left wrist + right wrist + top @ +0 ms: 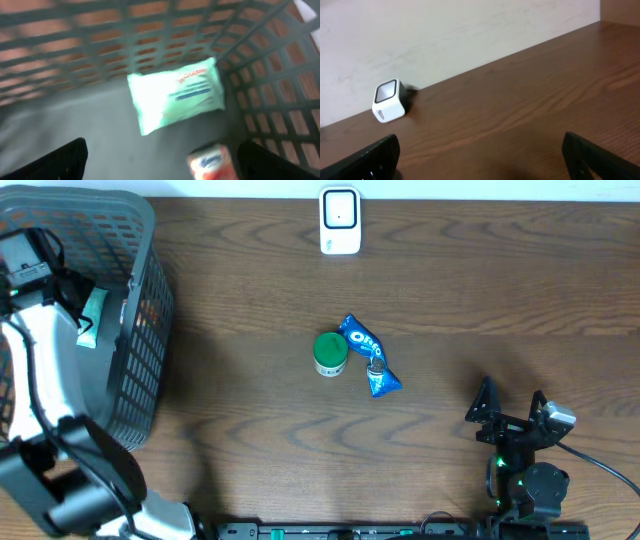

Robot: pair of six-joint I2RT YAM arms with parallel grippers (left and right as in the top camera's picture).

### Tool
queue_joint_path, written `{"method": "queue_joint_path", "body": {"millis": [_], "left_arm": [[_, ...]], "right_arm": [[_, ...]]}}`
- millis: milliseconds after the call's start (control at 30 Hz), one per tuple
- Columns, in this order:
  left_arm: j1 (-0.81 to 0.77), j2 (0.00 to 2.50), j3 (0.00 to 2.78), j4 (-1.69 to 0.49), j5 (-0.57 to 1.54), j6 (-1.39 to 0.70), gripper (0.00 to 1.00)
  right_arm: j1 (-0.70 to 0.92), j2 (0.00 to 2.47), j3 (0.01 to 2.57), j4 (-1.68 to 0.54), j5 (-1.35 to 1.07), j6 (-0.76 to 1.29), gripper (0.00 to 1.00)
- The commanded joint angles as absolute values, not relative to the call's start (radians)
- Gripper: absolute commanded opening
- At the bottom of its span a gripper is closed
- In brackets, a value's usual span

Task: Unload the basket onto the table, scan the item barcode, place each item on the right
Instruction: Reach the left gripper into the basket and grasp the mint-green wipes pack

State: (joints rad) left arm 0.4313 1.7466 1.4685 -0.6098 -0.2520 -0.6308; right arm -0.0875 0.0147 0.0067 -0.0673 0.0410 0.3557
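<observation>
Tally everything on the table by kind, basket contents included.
Scanner: 1
Basket: 1
Oreo pack: 1
Green-lidded jar: 1
Wipes pack: 1
Red-and-white pack: 1
Total: 6

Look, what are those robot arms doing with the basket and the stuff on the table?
The left arm is reaching into the grey basket, its jaws open above a pale green pack of wipes lying on the bottom; it grips nothing. The right arm sits at the near right of the table, jaws open and empty. A blue cookie packet and a green-lidded jar lie mid-table, and the white scanner stands at the far edge.
</observation>
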Motion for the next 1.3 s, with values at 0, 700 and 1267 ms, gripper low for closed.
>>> {"method": "queue_joint_path", "body": {"millis": [0, 700, 1267], "left_arm": [[0.434, 1.837, 1.472, -0.519, -0.177, -0.368, 0.96], [0.434, 2.070, 1.472, -0.349, -0.165, 0.295, 0.74], [0.474, 2.166, 1.472, -0.332, -0.165, 0.329, 0.60]], "right_arm": [[-0.094, 0.009, 0.006, -0.071, 0.047, 0.359, 0.99], [-0.094, 0.009, 0.006, -0.071, 0.047, 0.359, 0.99], [-0.094, 0.009, 0.006, -0.071, 0.047, 0.359, 0.99]]}}
